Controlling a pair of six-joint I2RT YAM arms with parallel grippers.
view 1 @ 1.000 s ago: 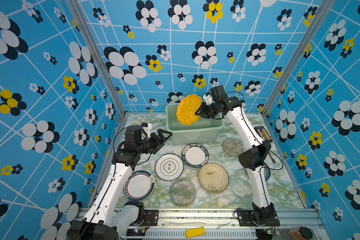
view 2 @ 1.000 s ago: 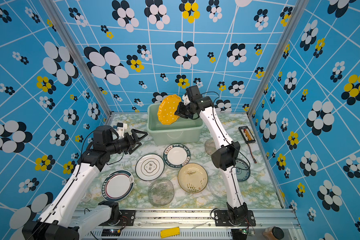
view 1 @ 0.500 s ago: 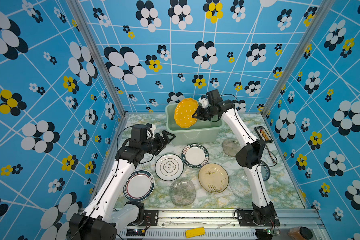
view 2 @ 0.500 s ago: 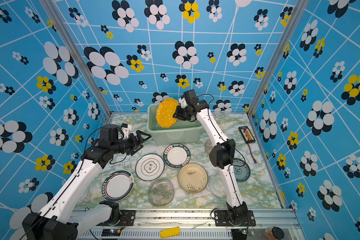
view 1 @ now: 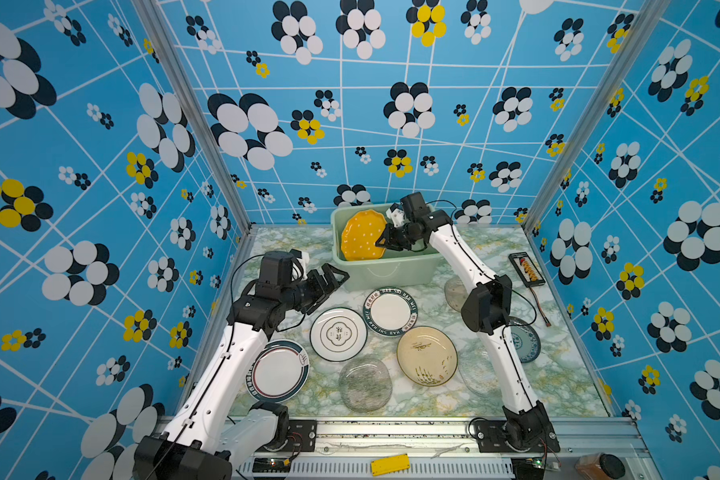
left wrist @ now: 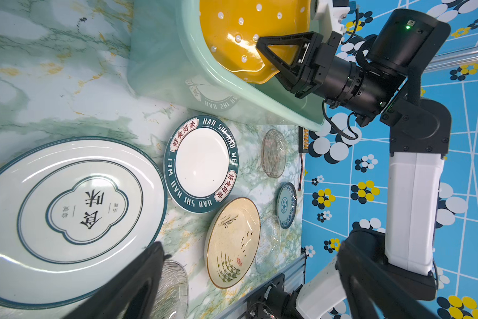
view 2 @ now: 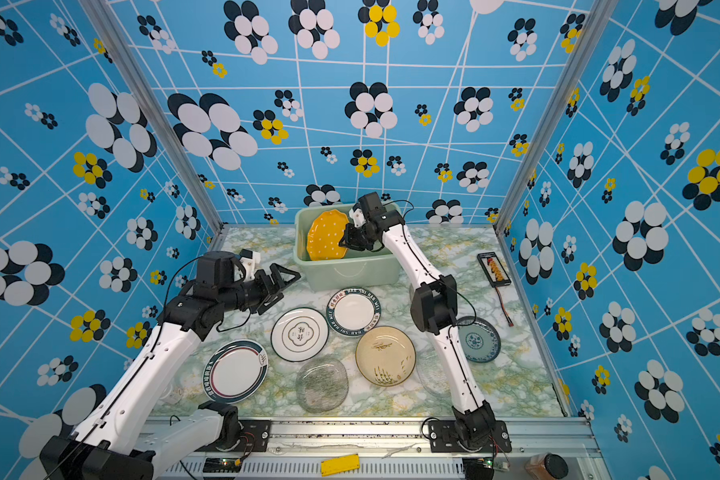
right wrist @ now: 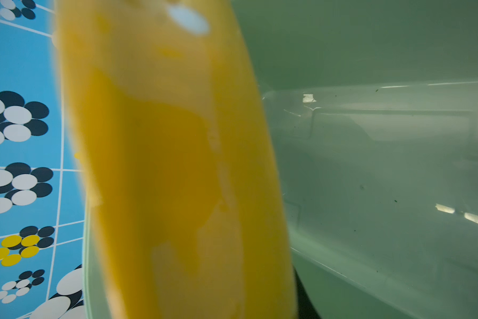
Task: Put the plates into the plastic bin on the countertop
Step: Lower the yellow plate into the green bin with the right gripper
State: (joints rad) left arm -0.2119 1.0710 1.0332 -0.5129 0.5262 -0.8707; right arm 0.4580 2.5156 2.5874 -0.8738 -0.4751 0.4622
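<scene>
Nearest me, the other plates (view 1: 426, 355) lay flat on the countertop (view 1: 557, 374), my left gripper (view 1: 329, 289) spread wide and empty over them. Farther back, my right gripper (view 1: 385, 243) pinched the yellow plate (view 1: 360, 235) by its rim, steeply tilted inside the bin (view 1: 391, 272). Released so, it could drop and chip.

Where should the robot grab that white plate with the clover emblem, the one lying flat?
Grip the rim of the clover plate on the edge nearest the left tool, coming in low from that side. The plate lies flat on the countertop, so only the lip gives a hold, and the lettered plate crowds its right edge. One finger probably has to slide under the lip.
</scene>
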